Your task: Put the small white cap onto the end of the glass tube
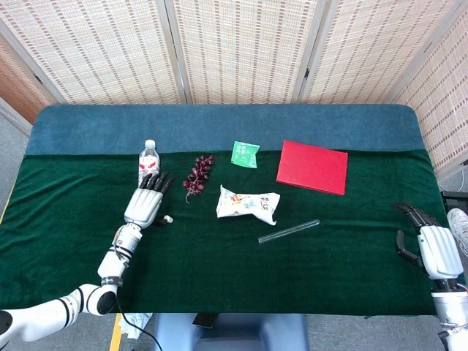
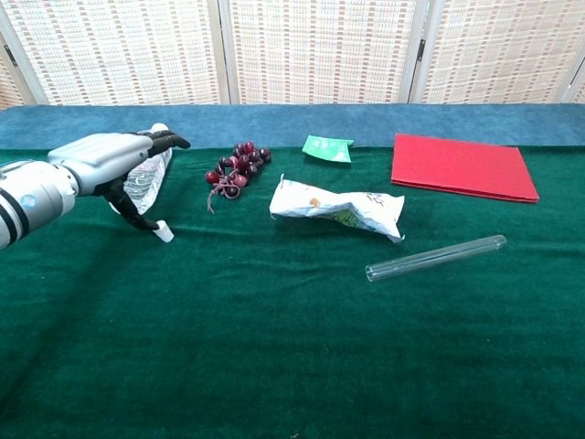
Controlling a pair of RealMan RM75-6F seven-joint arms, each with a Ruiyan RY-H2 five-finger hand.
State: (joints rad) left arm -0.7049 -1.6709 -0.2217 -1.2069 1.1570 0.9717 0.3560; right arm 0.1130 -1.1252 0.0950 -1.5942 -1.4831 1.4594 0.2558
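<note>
On the green felt table (image 2: pixel 292 366), the clear glass tube (image 2: pixel 436 257) lies well to the right of the left hand (image 2: pixel 110 165), whose thumb tip is white; its other fingers stretch forward, apart, over the plastic water bottle (image 1: pixel 148 161). Only the head view shows the right hand (image 1: pixel 433 248), fingers loosely curled, holding nothing.

Far left there's a water bottle (image 1: pixel 148 161) lying down, then grapes (image 1: pixel 197 175), a white snack bag (image 1: pixel 248 205), green packet (image 1: pixel 245 153), red folder (image 1: pixel 312 167) far right.
</note>
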